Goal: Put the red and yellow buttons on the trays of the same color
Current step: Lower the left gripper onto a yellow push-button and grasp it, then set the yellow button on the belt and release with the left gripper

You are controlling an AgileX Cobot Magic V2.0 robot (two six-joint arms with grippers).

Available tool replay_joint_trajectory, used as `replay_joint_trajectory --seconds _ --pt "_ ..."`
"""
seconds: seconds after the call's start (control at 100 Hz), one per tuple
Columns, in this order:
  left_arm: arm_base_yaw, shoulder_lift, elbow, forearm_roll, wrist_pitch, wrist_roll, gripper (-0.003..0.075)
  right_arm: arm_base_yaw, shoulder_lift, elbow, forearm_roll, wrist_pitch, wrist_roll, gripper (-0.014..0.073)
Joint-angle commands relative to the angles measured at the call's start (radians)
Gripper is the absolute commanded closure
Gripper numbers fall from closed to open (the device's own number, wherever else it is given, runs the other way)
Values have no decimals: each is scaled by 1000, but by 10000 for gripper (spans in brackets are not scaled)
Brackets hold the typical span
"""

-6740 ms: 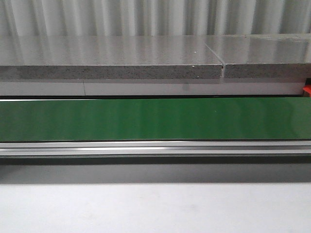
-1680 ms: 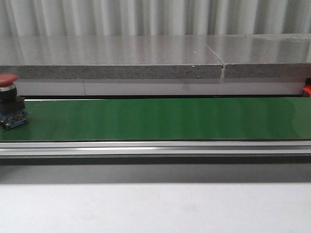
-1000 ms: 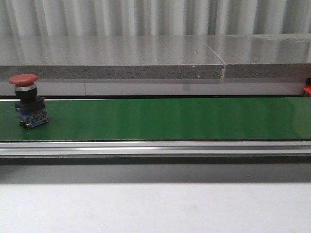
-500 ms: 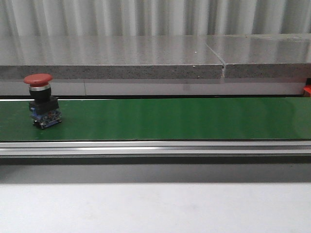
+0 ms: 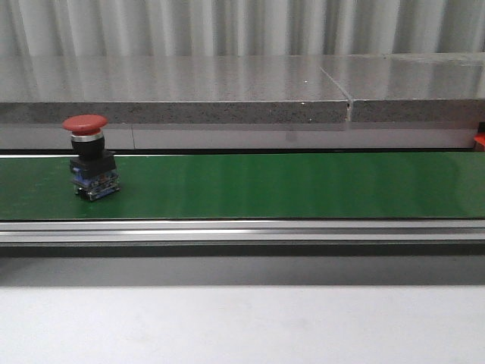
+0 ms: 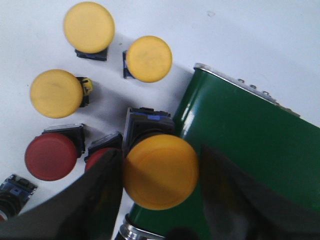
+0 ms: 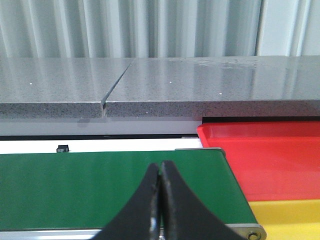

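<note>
We see a red button standing upright on the green belt, toward the belt's left end in the front view. Our left gripper has its two dark fingers spread on either side of a yellow button at the belt's end, though we cannot tell whether they grip it; more yellow and red buttons lie on the white surface beside the belt. Our right gripper has its fingertips pressed together holding nothing, poised over the belt, with the red tray and yellow tray just beyond the belt's end
</note>
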Motion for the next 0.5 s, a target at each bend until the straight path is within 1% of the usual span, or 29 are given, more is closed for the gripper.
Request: replay_joint_trajectory --seconds 0.0,0.09,0.25,0.37,0.49 --pt "-32 -63 -33 -20 0 0 409 -4 -8 -16 -3 -81 0 661" --pt "-67 -63 -33 -20 30 8 409 -4 -8 -16 -3 -81 0 661" --pt "-114 -61 -33 -20 26 10 409 -4 -8 -16 -3 -81 0 661" --pt "-134 -37 -33 -20 49 12 408 -4 -8 -16 -3 -81 0 661" --pt "-136 -17 -33 -20 42 13 399 -4 -8 -16 -3 -81 0 661"
